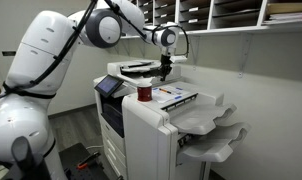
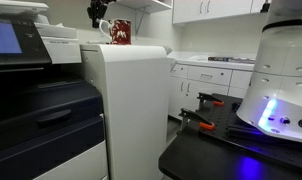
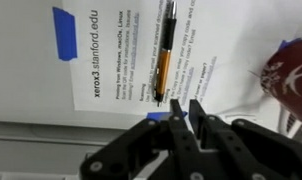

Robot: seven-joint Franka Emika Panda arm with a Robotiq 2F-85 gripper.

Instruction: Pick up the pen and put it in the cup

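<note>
In the wrist view an orange and black pen (image 3: 163, 55) lies on a printed sheet (image 3: 111, 60) taped down with blue tape, its tip pointing toward my gripper (image 3: 186, 108). The gripper hovers above the sheet just short of the pen tip, fingers close together and empty. The dark red cup (image 3: 291, 75) shows at the right edge of that view. In both exterior views the cup (image 1: 144, 93) (image 2: 120, 33) stands on top of the printer, with the gripper (image 1: 165, 74) (image 2: 95, 18) above the surface beside it.
The big white printer (image 1: 151, 125) has output trays (image 1: 213, 125) sticking out at one side and a control screen (image 1: 111, 87). Wall shelves (image 1: 231, 15) hang above. A dark table (image 2: 221, 150) and counter cabinets (image 2: 206, 85) stand beyond.
</note>
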